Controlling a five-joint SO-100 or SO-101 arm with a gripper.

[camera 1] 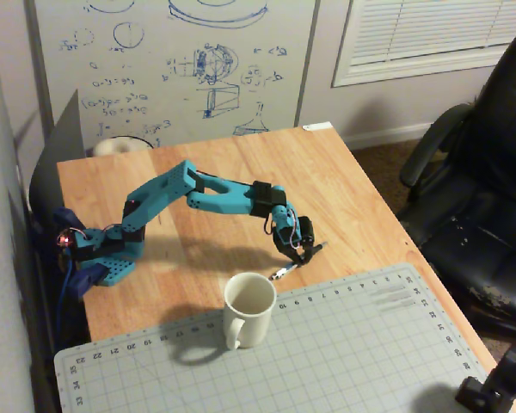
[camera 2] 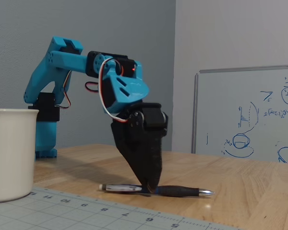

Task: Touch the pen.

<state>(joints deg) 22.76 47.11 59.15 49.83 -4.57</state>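
Fixed view from the side shows the pincer (camera 2: pixel 150 186), closed as far as I can tell, tip touching the pen (camera 2: pixel 156 190) lying right under it on the counter (camera 2: pixel 240 191); pushing lower could roll it away.

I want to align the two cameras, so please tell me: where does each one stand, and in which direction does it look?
A fixed view: high above the table's near end, looking down at the table toward the whiteboard; the whole blue arm shows.
A fixed view: low at tabletop height, looking sideways at the gripper on the pen; the arm shows from the base up.
Both share the arm, pen, white mug, cutting mat and whiteboard.
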